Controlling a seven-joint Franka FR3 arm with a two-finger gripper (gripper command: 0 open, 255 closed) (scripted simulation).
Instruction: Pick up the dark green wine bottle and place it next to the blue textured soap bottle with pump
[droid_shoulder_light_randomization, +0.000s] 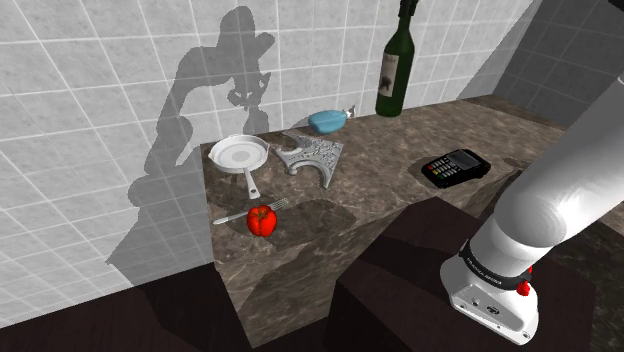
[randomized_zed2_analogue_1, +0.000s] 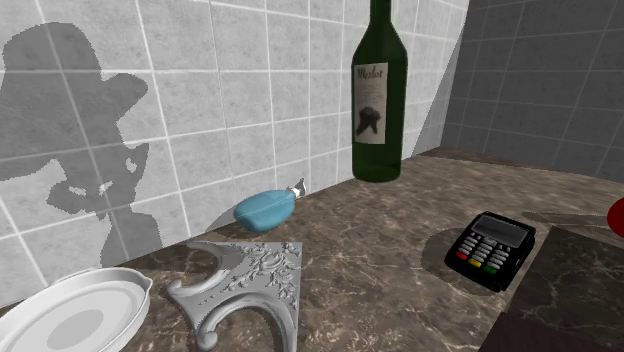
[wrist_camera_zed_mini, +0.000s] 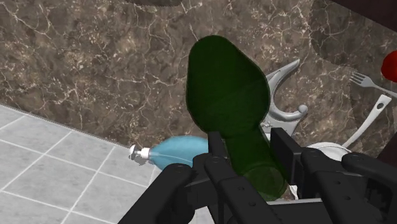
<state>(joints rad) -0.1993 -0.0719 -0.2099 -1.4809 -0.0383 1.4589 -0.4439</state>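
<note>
- A silver ornate bracket (droid_shoulder_light_randomization: 318, 157) is lying flat on the dark marbled countertop (droid_shoulder_light_randomization: 390, 205).
- A white frying pan (droid_shoulder_light_randomization: 239, 154) is sitting just beside the bracket, on the shoulder view's left of it.
- A fork (droid_shoulder_light_randomization: 243, 213) and a red pepper (droid_shoulder_light_randomization: 262, 221) are lying together, in front of the bracket.
- A black card terminal (droid_shoulder_light_randomization: 455, 167) is resting well apart from the bracket, toward the shoulder view's right.
- A grey tiled wall (droid_shoulder_light_randomization: 100, 100) is rising behind the bracket.

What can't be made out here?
- Second exterior view: top of the wine bottle, cut off by the upper edge.
- Second exterior view: red shape, cut by the right edge; unidentifiable.
- Wrist view: far end of the soap bottle, hidden behind the gripper and wine bottle.
- Shoulder view: card reader keys, too small.
</note>
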